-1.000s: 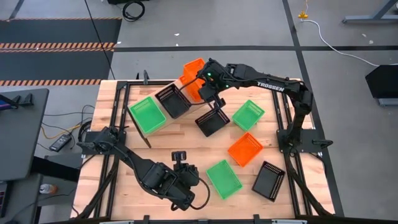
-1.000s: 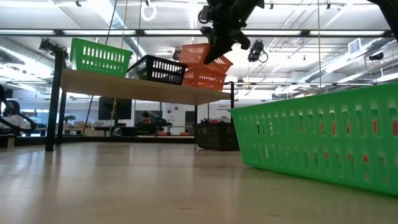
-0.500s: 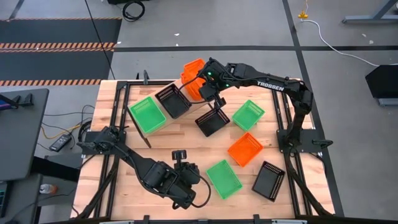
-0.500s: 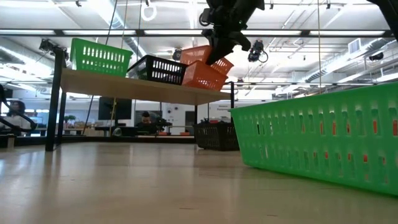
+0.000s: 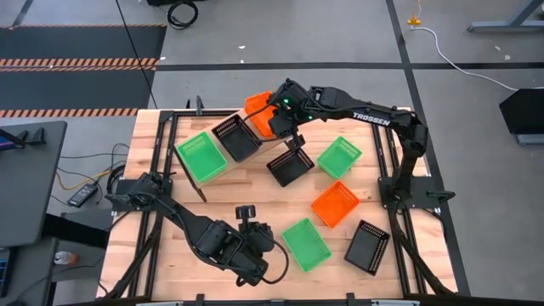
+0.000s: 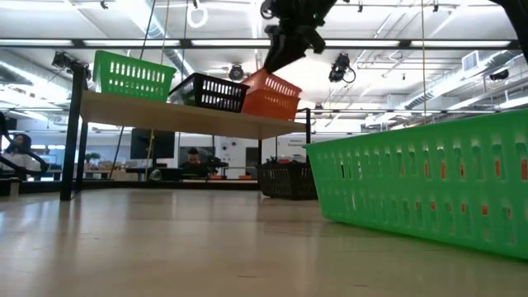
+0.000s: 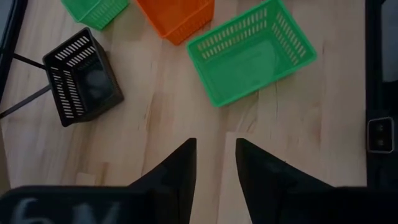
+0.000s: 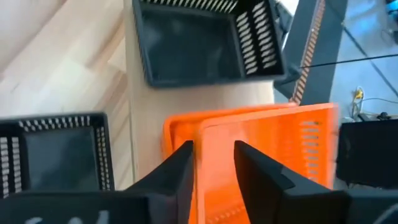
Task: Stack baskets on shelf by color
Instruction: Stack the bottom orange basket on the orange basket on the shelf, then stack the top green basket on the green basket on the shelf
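the right gripper (image 5: 274,117) is held over the orange stack (image 5: 257,109) at the far end of the shelf (image 6: 177,116), just above it in the low view. in the right wrist view its fingers (image 8: 180,168) are seen slightly spread, with a narrow gap between them and the rim of the orange basket below that gap; whether the rim is touched cannot be told. in that view two orange rims are seen, one nested in the other and not quite aligned.

on the shelf, a green basket (image 6: 132,75) is seen at one end, a black basket (image 6: 209,91) in the middle and the orange stack (image 6: 271,95) at the other end, the black one close to the orange.

on the table (image 5: 246,185), a black basket (image 5: 291,165) lies near the shelf, a green one (image 5: 339,157) beside it, an orange one (image 5: 334,203) nearer the middle, another green one (image 5: 305,244) and another black one (image 5: 367,245) toward the near edge.

the left gripper (image 5: 248,223) is held at the near side of the table, well apart from the shelf. in the left wrist view its fingers (image 7: 179,174) are parted with nothing between them, above bare wood.
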{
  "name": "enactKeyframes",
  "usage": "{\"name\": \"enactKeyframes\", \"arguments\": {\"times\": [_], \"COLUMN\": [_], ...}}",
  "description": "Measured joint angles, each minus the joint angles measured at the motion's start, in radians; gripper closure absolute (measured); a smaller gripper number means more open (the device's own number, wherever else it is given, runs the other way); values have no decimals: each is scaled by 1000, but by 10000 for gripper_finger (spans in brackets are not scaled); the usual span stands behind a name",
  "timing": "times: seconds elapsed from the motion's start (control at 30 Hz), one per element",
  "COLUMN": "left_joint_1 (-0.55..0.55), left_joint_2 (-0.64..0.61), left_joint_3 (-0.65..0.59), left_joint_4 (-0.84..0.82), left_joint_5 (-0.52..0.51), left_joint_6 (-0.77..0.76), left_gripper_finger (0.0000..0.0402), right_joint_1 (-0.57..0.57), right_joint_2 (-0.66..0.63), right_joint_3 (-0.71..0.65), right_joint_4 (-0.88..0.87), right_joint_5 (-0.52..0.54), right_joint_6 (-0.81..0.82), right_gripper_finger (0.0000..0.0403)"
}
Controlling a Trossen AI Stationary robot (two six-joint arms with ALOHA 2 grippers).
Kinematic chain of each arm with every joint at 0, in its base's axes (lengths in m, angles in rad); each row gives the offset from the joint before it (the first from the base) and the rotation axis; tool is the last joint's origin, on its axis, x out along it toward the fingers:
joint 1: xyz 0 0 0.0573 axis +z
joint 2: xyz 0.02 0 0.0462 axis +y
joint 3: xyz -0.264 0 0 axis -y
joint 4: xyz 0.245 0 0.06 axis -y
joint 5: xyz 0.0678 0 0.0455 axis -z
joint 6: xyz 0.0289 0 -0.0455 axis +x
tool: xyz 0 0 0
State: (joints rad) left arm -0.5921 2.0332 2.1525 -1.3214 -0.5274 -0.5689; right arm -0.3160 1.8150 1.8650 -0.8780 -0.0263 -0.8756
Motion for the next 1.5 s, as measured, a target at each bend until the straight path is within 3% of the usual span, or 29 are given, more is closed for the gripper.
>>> {"name": "enactKeyframes", "arguments": {"times": [0.3,0.7,0.93,1.03,1.13,1.27,1.5], "left_joint_1": [25,91,112,122,138,169,218], "left_joint_2": [46,125,166,173,173,175,173], "left_joint_3": [0,0,-4,-72,-183,-275,-339], "left_joint_4": [50,303,345,456,652,783,871], "left_joint_5": [-13,-39,-100,-103,-49,9,16], "left_joint_6": [63,241,268,295,339,349,374], "left_gripper_finger": [283,283,283,283,283,284,285], "right_joint_1": [35,47,44,36,26,26,52], "right_joint_2": [-1,-44,-130,-180,-223,-269,-386], "right_joint_3": [90,127,127,127,128,114,-87], "right_joint_4": [-75,-482,-656,-661,-680,-689,-691], "right_joint_5": [40,26,5,-8,-10,-11,-10], "right_joint_6": [126,407,506,541,593,656,760], "right_gripper_finger": [256,259,259,259,259,259,259]}}
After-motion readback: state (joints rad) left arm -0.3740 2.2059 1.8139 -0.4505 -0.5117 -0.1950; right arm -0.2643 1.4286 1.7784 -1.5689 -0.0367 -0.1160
